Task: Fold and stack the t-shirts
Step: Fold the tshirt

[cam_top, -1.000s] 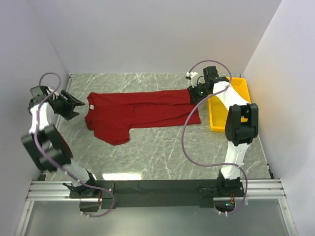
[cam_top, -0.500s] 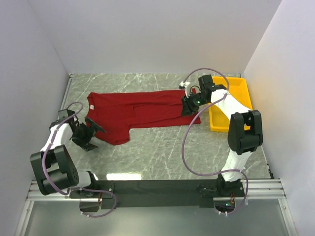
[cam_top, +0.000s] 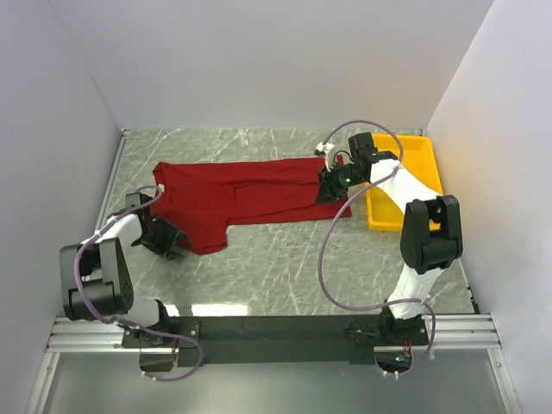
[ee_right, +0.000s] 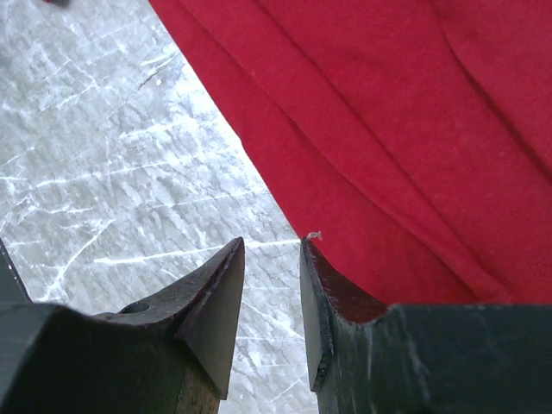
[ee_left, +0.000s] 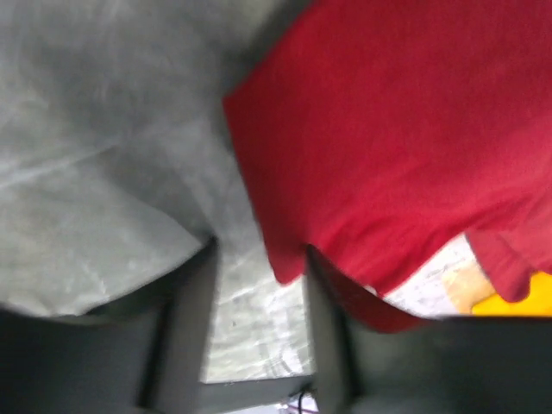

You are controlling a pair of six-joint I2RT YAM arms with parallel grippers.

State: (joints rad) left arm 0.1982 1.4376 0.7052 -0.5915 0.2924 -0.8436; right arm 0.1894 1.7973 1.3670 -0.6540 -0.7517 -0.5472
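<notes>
The dark red t-shirt (cam_top: 246, 194) lies spread lengthwise across the back of the marble table. My left gripper (cam_top: 169, 238) is low at the shirt's near-left edge, beside the sleeve. In the blurred left wrist view, my left gripper (ee_left: 259, 252) stands open over bare marble, and a corner of the t-shirt (ee_left: 388, 147) reaches just past its right fingertip. My right gripper (cam_top: 330, 186) is at the shirt's right end. In the right wrist view, my right gripper (ee_right: 270, 244) is open with marble between the fingers. The t-shirt (ee_right: 388, 129) edge runs along the right finger's tip.
A yellow tray (cam_top: 424, 162) stands at the right, beside the right arm's forearm; a piece of the tray (ee_left: 526, 297) also shows in the left wrist view. White walls close in the table on three sides. Cables loop over both arms.
My left arm swung from the left wall down to the shirt's near-left edge, its jaws widening and then narrowing. My right gripper shifted a little toward the near side at the shirt's right end.
</notes>
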